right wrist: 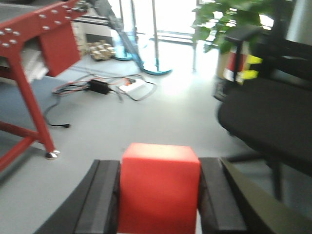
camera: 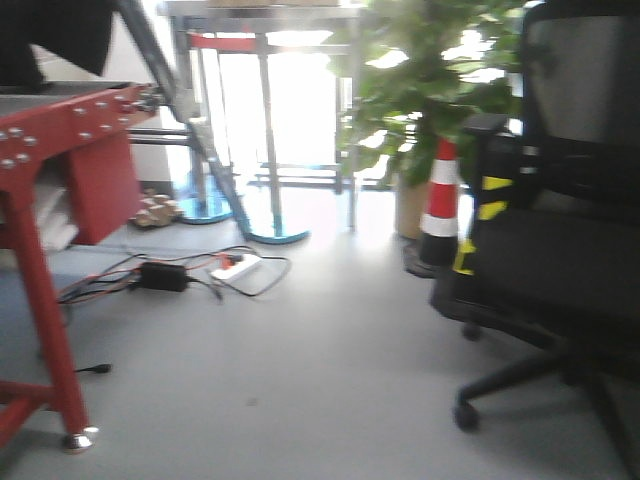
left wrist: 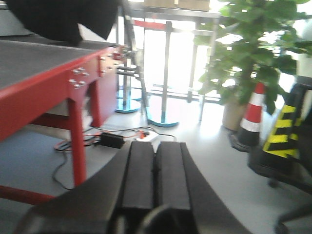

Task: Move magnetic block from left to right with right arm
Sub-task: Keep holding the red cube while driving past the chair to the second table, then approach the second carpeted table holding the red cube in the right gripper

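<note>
Strong daylight comes through the glass wall (camera: 290,100) at the back. It burns out to plain white in all three views and throws a pale glare across the grey floor (camera: 320,380). Against it, the office chair (camera: 560,250) is backlit and dark, with little detail. Every view is soft with blur, the front one most. In the right wrist view the magnetic block (right wrist: 159,190) sits close, evenly lit and unfocused. In the left wrist view the left tool (left wrist: 156,148) looks almost black, with smeared edges.
</note>
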